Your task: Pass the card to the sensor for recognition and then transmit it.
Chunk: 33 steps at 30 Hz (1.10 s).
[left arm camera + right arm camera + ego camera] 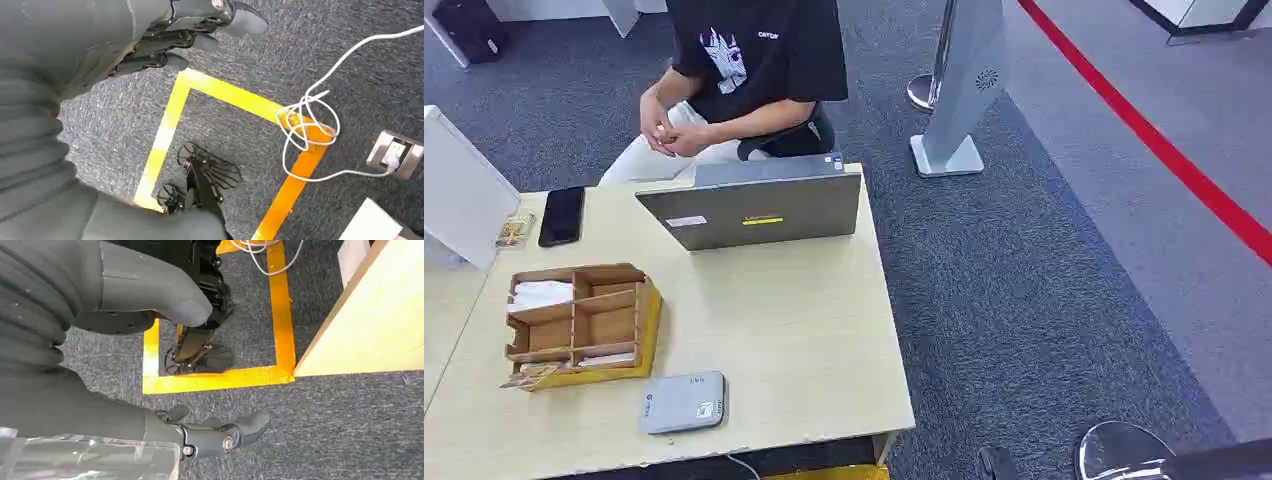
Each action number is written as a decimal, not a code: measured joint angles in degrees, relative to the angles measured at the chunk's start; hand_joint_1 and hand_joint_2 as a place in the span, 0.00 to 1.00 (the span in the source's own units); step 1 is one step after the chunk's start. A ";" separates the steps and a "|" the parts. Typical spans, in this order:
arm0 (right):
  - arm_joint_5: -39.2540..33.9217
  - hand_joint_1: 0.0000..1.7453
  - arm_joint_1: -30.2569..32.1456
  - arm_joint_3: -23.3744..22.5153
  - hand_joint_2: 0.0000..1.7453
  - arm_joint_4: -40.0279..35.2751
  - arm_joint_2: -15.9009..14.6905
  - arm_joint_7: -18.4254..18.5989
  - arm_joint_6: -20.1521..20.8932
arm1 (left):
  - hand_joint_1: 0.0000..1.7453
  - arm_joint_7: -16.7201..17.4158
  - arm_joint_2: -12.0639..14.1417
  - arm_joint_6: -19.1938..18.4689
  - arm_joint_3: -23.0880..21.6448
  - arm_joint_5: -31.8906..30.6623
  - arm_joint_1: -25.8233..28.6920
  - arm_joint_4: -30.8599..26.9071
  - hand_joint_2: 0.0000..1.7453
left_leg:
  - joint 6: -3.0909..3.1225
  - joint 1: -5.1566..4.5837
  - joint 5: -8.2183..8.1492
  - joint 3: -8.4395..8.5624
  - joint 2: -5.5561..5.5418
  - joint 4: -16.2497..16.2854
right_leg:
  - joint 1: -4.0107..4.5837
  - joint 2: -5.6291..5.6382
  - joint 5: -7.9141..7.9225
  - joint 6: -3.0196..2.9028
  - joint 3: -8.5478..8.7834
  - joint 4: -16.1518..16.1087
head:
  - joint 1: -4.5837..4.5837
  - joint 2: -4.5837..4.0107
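Note:
A grey flat card sensor lies near the front edge of the pale wooden table. Just behind it to the left stands a wooden compartment box with white cards in its back left slot and another card in a front slot. A small printed card lies beside a black phone. My left hand hangs over the carpet with its fingers apart, holding nothing. My right hand hangs beside the table's side, thumb and fingers spread and empty.
A grey laptop stands open at the table's far side, with a seated person behind it. A white panel stands at the left. On the floor lie yellow tape, a white cable and a socket.

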 joint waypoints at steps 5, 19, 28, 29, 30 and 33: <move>0.00 1.00 0.00 0.00 1.00 0.00 0.00 0.00 0.00 | 1.00 0.00 0.02 0.00 0.00 0.00 0.00 0.00 1.00 | 0.01 0.00 -0.01 0.01 0.00 0.00 | 0.00 0.00 0.00 0.00 0.00 0.00 | 0.02 0.00; -14.21 1.00 2.91 4.53 1.00 -4.42 -2.45 -5.88 0.55 | 1.00 -5.09 5.79 4.33 -5.27 0.22 -0.62 -10.82 1.00 | 0.02 0.01 -0.01 0.06 0.01 0.00 | 0.01 0.00 -0.05 -0.01 0.00 0.02 | 0.04 0.00; -26.66 0.00 5.66 9.18 1.00 -9.42 -5.68 -10.86 -0.35 | 0.00 -10.10 10.66 8.74 -8.79 -0.24 -0.65 -20.68 1.00 | 0.02 0.00 -0.05 0.05 0.01 0.00 | 0.00 0.00 -0.05 -0.01 -0.02 0.01 | 0.02 0.00; -27.72 0.00 5.96 9.58 1.00 -9.88 -5.97 -11.26 -0.37 | 0.00 -10.54 11.06 9.12 -9.07 -0.33 -0.65 -21.60 1.00 | 0.02 0.01 -0.05 0.04 0.01 0.00 | 0.01 0.00 -0.06 -0.01 -0.02 0.01 | 0.00 0.00; -29.13 0.00 6.27 10.10 1.00 -10.47 -6.32 -11.80 -0.44 | 0.00 -11.12 11.45 9.59 -9.40 -0.37 -0.65 -22.70 1.00 | 0.02 0.01 -0.05 0.05 0.01 0.00 | 0.01 0.00 -0.06 -0.01 -0.03 0.00 | 0.02 0.00; -33.23 0.00 7.21 11.17 1.00 -12.05 -7.19 -13.33 -0.68 | 0.00 -12.85 12.90 11.06 -10.32 -0.42 -0.66 -25.86 1.00 | 0.02 0.01 -0.05 0.04 0.01 0.00 | 0.01 0.00 -0.06 -0.01 -0.03 0.01 | 0.00 0.00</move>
